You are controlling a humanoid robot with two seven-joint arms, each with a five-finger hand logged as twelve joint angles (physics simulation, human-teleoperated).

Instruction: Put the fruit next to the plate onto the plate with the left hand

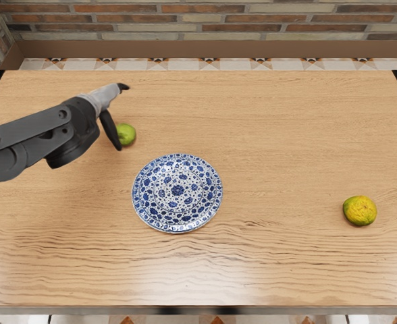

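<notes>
A small green fruit (126, 133) lies on the wooden table just up and left of a blue-and-white patterned plate (177, 192). My left hand (111, 111) comes in from the left edge and hangs right beside the fruit's left side, fingers spread, one dark fingertip (122, 87) pointing away and another reaching down next to the fruit. It holds nothing. Part of the fruit's left side is hidden behind a finger. The plate carries nothing.
A second, yellow-green fruit (360, 210) sits far off at the right of the table. A brick wall and tiled strip run along the table's far edge (205, 69).
</notes>
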